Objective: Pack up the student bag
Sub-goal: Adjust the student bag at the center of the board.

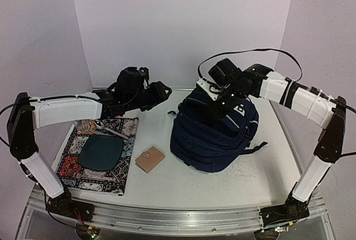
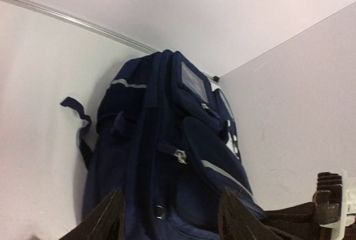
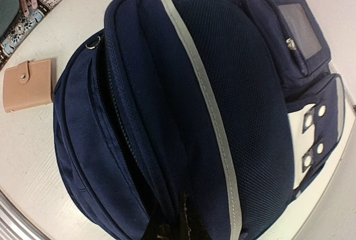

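The student bag (image 1: 214, 137), a navy backpack with light-grey stripes and white buckle patches, lies on the table right of centre. My right gripper (image 1: 216, 105) is on its top; in the right wrist view (image 3: 186, 226) the fingers are pinched together on a fold of the bag's fabric (image 3: 183, 112) beside an open zipper. My left gripper (image 1: 164, 92) is open and empty, just left of the bag and pointing at it. In the left wrist view (image 2: 172, 223) the bag (image 2: 161, 140) fills the space ahead of the spread fingers (image 2: 108, 218).
A patterned mat (image 1: 72, 165) lies at the left with a dark teal plate and a metal spoon (image 1: 105, 128) on it. A tan wallet (image 1: 150, 158) lies between mat and bag, and shows in the right wrist view (image 3: 28, 84). Walls enclose the table.
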